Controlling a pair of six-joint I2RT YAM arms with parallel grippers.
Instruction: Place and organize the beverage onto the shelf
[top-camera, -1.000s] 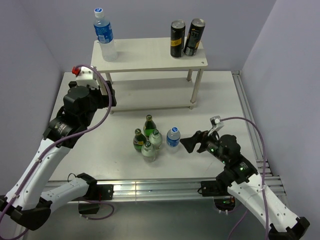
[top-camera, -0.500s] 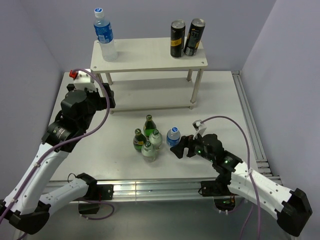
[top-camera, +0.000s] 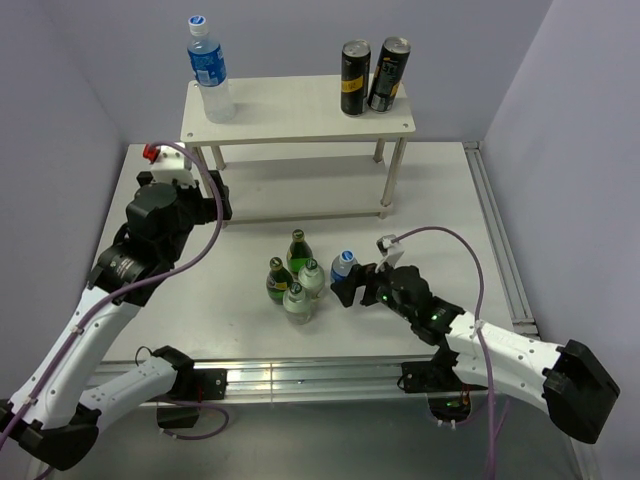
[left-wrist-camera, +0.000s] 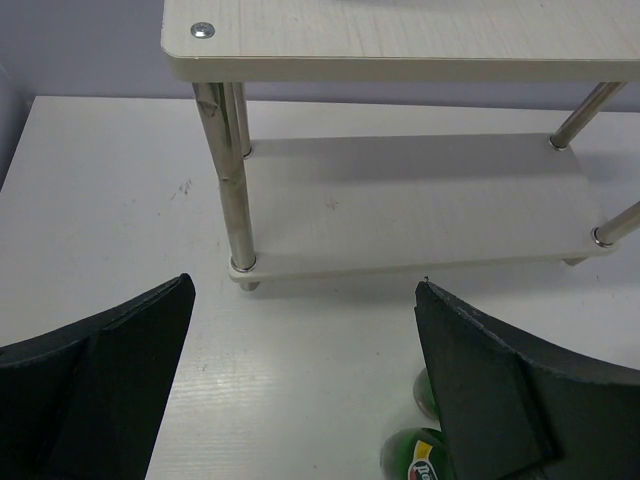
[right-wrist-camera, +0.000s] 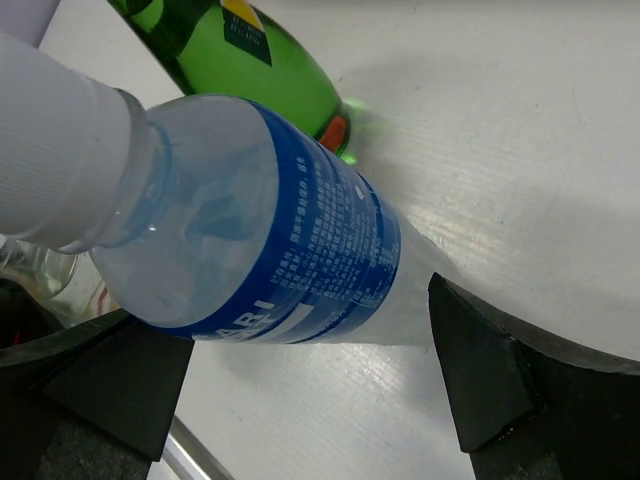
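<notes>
My right claw: jaws spread, just short of small blue-label bottle on table, right of glass bottle cluster; finger contact not discernible. My left claw: jaws wide apart, empty, by shelf left near leg. Second blue-label bottle upright on top board, left end; two cans right end.

White table: shelf, five bottles

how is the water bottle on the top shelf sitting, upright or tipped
Upright: the water bottle stands on its base on the shelf top, blue cap up.
</notes>
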